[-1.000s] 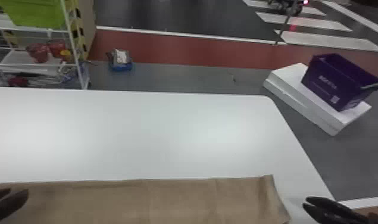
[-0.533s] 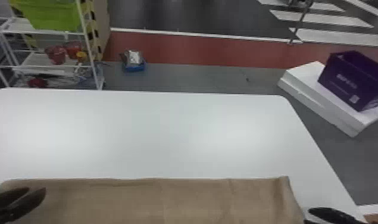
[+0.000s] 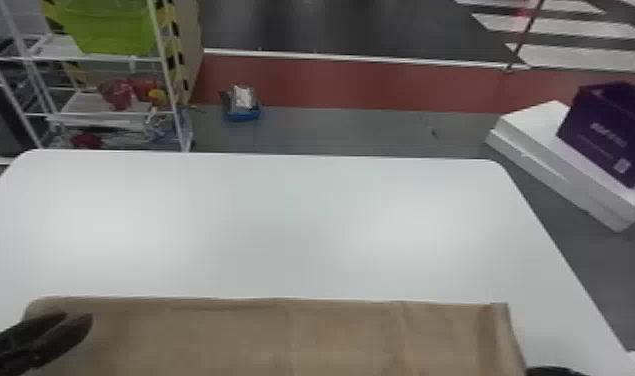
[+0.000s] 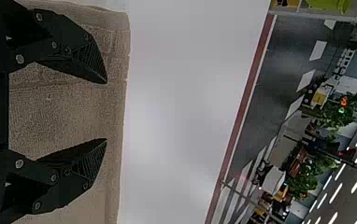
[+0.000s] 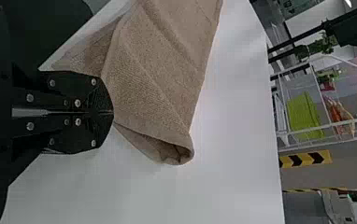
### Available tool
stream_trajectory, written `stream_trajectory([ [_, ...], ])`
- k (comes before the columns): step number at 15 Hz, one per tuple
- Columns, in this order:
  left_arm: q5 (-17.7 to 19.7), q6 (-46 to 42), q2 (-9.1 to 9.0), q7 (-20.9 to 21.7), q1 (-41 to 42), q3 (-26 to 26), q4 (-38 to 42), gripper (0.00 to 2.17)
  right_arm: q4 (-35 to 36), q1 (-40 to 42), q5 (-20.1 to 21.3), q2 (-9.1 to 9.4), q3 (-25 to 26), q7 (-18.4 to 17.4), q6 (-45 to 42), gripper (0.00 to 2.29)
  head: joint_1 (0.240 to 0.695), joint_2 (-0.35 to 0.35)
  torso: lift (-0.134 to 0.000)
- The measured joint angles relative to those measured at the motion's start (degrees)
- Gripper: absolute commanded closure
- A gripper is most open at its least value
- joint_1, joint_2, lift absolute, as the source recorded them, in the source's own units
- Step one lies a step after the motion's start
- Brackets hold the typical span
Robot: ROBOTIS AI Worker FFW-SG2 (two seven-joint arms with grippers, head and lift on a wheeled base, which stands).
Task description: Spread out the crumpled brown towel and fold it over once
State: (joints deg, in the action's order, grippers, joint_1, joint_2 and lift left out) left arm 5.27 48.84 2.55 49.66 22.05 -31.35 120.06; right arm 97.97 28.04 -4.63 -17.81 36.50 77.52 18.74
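The white table (image 3: 281,230) is the biggest thing in the head view, with rounded far corners; beyond it lies a grey floor (image 3: 361,132), crossed by a red strip (image 3: 361,85) with a white line along its far side. The brown towel (image 3: 301,335) lies spread wide over the near part of the table, its far edge running nearly straight from left to right. Soft creases cross it, and in the right wrist view its right end is folded and curls into a small open loop. Past the table, far left, stands a white wire rack (image 3: 171,95), with a lime-green bin (image 3: 108,25) high up and red items (image 3: 118,95) on a lower shelf. To the right, on the floor, flat white blocks (image 3: 546,155) carry a purple crate (image 3: 608,132). The left gripper (image 3: 77,320) is over the left end of the towel, its fingers well apart with nothing between the tips. The right gripper (image 3: 553,371) is at the near right, beside the towel's right end. Its fingers are together right at the cloth in the right wrist view; I cannot tell whether any towel is caught between them. Smallest is a blue tray (image 3: 243,115) with a pale item in it, on the floor beyond the table, right of the rack.
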Motion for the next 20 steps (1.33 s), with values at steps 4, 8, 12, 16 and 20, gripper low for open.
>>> stream_trajectory([
  [4, -0.1, 0.2, -0.11, -0.1, 0.0, 0.1, 0.1, 0.53, 0.4, 0.5, -1.1, -0.23, 1.0, 0.3, -0.2, 1.51, 0.695, -0.121, -0.123],
  [8, -0.2, 0.4, -0.21, -0.2, 0.3, -0.2, 0.5, 0.53, 3.3, 3.1, -5.1, -0.38, 3.4, 0.6, 0.8, 1.51, 0.695, -0.128, -0.123],
  [12, 0.0, 0.6, -0.43, -0.1, 0.8, -0.4, 1.1, 0.53, 5.7, 6.2, -7.4, -0.58, 6.3, 0.6, 2.0, 1.51, 0.695, -0.156, -0.123],
  [16, 0.1, 0.8, -0.50, 0.2, 0.9, -0.2, 1.3, 0.53, 4.0, 7.1, -6.0, -0.80, 5.4, 0.6, 0.0, 0.00, 0.695, -0.170, -0.123],
  [20, 0.6, 0.9, -0.50, 0.4, 2.2, -1.3, 2.5, 0.53, 2.7, 6.3, -5.0, -1.24, 4.9, 0.0, -1.0, 0.05, 0.695, -0.168, -0.123],
])
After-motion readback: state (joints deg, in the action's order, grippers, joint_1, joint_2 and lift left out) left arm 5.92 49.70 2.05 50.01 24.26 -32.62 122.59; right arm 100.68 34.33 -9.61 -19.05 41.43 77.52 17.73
